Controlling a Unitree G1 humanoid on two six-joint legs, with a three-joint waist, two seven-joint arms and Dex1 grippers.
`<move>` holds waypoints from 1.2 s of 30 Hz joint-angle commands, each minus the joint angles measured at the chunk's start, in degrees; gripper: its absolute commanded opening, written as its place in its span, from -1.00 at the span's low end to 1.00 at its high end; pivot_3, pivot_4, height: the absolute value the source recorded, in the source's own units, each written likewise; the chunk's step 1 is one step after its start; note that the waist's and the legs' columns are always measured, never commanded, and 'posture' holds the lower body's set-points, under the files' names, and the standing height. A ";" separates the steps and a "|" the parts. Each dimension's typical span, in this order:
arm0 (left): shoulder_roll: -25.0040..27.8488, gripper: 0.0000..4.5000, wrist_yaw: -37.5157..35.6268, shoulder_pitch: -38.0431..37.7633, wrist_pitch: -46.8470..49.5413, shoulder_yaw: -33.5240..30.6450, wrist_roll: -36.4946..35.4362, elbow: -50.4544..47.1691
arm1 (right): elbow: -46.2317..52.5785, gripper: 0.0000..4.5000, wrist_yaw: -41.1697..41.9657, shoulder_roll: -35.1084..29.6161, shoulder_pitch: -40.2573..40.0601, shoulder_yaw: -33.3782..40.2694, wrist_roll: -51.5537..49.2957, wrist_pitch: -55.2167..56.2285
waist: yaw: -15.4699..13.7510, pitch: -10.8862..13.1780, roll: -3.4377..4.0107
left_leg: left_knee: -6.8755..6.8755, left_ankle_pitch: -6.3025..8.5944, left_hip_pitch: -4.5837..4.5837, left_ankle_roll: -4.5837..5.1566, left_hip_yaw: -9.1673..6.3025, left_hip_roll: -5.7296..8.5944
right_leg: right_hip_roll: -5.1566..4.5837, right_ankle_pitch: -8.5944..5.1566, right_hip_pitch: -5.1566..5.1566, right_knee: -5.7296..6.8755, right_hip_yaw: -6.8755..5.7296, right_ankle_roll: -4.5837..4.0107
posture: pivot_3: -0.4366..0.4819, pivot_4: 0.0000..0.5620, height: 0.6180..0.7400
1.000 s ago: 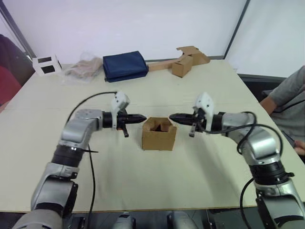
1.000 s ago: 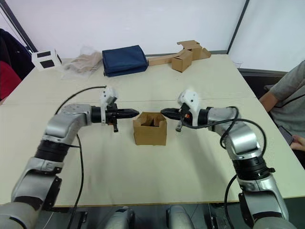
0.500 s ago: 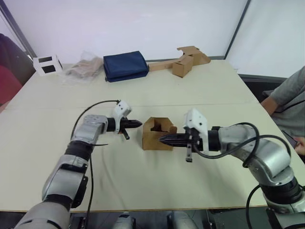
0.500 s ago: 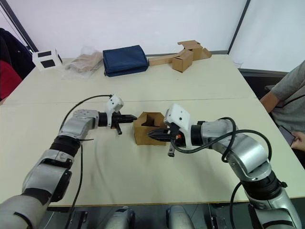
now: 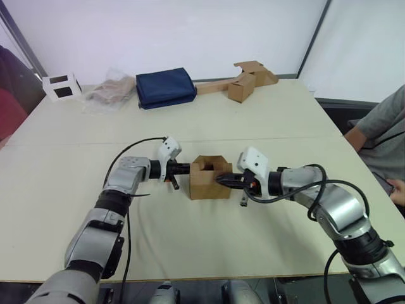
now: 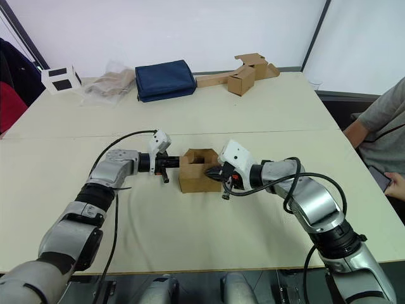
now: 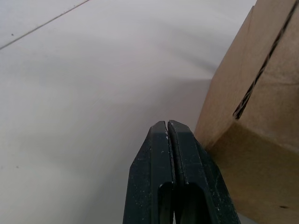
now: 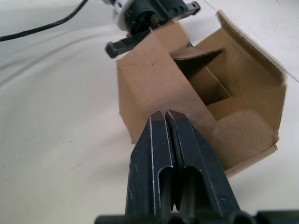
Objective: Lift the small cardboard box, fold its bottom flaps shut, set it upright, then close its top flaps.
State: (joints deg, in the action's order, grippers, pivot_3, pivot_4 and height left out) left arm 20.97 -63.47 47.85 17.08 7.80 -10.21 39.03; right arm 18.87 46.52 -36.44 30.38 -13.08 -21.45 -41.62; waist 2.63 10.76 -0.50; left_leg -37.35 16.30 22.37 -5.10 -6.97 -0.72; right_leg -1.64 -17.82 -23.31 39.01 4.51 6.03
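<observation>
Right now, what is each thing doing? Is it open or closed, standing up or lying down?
small cardboard box: upright on the table, top open.
top flaps: standing up, not folded shut.
left gripper: shut, tip beside the box's wall.
right gripper: shut, tip against the box's other side.
blue cloth: folded, lying flat.

Your left pincer (image 7: 167, 127) has its two black fingers pressed flat together, with just a thin seam between them. Right beside the fingertips you see a corner of the small plain brown corrugated cardboard box (image 7: 261, 116), with a dark slit running along one of its faces; whether they touch, you cannot tell. Behind both lies the pale, smooth tabletop (image 7: 93, 84), crossed by a faint line.
</observation>
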 commanded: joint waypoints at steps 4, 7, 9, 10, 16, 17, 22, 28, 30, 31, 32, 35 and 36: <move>0.28 -0.99 0.45 -0.82 1.66 -1.28 -0.99 -4.37 | -1.50 -1.00 0.57 2.30 2.12 0.31 0.15 0.86 | -0.10 0.00 0.00 | -0.01 0.00 0.00 0.00 0.00 0.00 | -0.01 0.00 0.00 0.00 0.00 0.00 | -0.05 -0.47 1.00; 1.24 -0.99 1.07 -1.34 1.84 -1.72 -0.81 -4.80 | -1.44 -1.00 0.57 2.66 1.96 -0.08 0.57 0.85 | -0.05 0.00 0.00 | -0.02 0.00 0.00 0.00 0.00 0.00 | -0.02 0.00 0.01 0.00 0.00 0.00 | -0.05 -0.47 1.00; 3.86 -0.99 0.81 -1.50 2.58 -3.28 -1.42 -5.50 | -1.82 -1.00 0.56 2.95 1.90 -0.15 0.94 1.07 | 0.04 0.00 0.00 | -0.01 0.00 0.00 0.00 -0.01 0.00 | 0.00 0.00 0.00 0.00 0.00 0.00 | -0.05 -0.47 1.00; 4.94 -0.99 0.53 -1.64 3.06 -3.85 -1.82 -6.09 | -1.92 -1.00 0.57 3.05 1.85 -0.13 1.06 1.13 | 0.27 0.00 0.00 | -0.01 0.00 0.00 0.00 -0.01 -0.01 | 0.01 0.00 -0.01 0.00 0.00 0.00 | -0.05 -0.47 1.00; 11.87 -0.99 -5.12 -5.30 19.08 -7.38 -12.24 -26.08 | -2.33 -1.00 0.78 3.33 1.45 0.17 1.38 1.71 | 0.97 0.00 0.00 | 0.07 0.00 0.04 0.00 -0.07 -0.03 | 0.00 0.00 -0.05 0.00 -0.01 0.00 | -0.05 -0.47 1.00; 12.60 -0.99 -5.48 -6.10 21.61 -7.64 -13.97 -29.39 | -2.50 -1.00 0.80 3.44 1.47 0.13 1.45 1.88 | 0.90 0.00 0.00 | 0.06 0.00 0.03 -0.01 -0.07 -0.01 | -0.03 -0.01 -0.02 0.00 -0.02 0.00 | -0.05 -0.47 1.00; 13.83 -0.99 -5.24 -9.03 29.88 -8.18 -20.45 -39.33 | -2.97 -1.00 0.91 3.94 1.52 0.07 1.79 2.33 | 0.90 0.00 0.01 | 0.02 0.00 0.00 -0.01 -0.07 -0.02 | -0.02 -0.01 0.03 0.00 -0.03 0.00 | -0.05 -0.47 1.00; 12.04 -0.99 -3.18 -11.77 27.50 -3.71 -18.23 -40.19 | -3.54 -1.00 1.24 4.39 2.02 0.04 2.40 2.89 | 1.04 0.00 0.01 | 0.03 0.00 -0.01 -0.01 -0.08 -0.02 | 0.00 -0.01 0.02 0.00 -0.03 0.00 | -0.05 -0.47 1.00; 11.79 -0.99 -3.11 -12.35 26.07 -2.55 -17.31 -39.02 | -3.52 -1.00 1.29 4.30 2.08 0.17 2.49 2.96 | 1.05 0.00 0.01 | 0.03 0.00 -0.01 -0.01 -0.07 -0.02 | 0.00 -0.01 0.03 0.00 -0.03 0.00 | -0.05 -0.47 1.00; 11.66 -0.99 -3.02 -12.58 25.66 -2.24 -17.05 -38.41 | -3.48 -1.00 1.31 4.27 2.10 0.26 2.52 2.98 | 1.08 0.00 0.01 | 0.04 0.00 -0.01 0.00 -0.07 -0.02 | 0.00 -0.01 0.02 -0.01 -0.03 0.00 | -0.05 -0.47 1.00; 11.52 -0.99 -2.89 -12.78 25.14 -2.12 -16.94 -37.88 | -3.42 -1.00 1.27 4.26 2.11 0.38 2.50 2.94 | 1.10 0.00 0.01 | 0.04 0.00 -0.01 0.00 -0.07 -0.02 | 0.00 -0.01 0.02 -0.01 -0.03 0.00 | -0.05 -0.47 1.00; 10.95 -0.99 -2.26 -12.91 24.14 -1.98 -16.80 -36.76 | -2.62 -1.00 1.52 4.27 1.90 1.43 1.51 2.63 | 1.14 0.00 0.01 | 0.04 0.00 -0.01 0.00 -0.07 -0.02 | 0.00 -0.01 0.01 0.00 -0.03 -0.01 | -0.05 -0.47 1.00; 10.75 -0.99 -2.12 -12.82 24.02 -1.96 -16.84 -36.46 | -1.36 -1.00 1.90 5.95 1.78 4.91 -3.29 1.40 | 1.06 0.00 0.01 | 0.04 0.00 -0.01 0.00 -0.07 -0.02 | 0.00 -0.01 0.01 -0.01 -0.03 0.00 | -0.05 -0.47 1.00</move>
State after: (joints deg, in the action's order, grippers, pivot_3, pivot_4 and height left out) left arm 31.78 -65.94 34.79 42.03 6.00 -27.23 2.67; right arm 14.38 47.80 -32.06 31.52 -12.53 -20.17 -39.94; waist 3.70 10.76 -0.50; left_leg -37.31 16.30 22.36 -5.10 -7.04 -0.74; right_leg -1.64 -17.83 -23.30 39.00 4.48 6.02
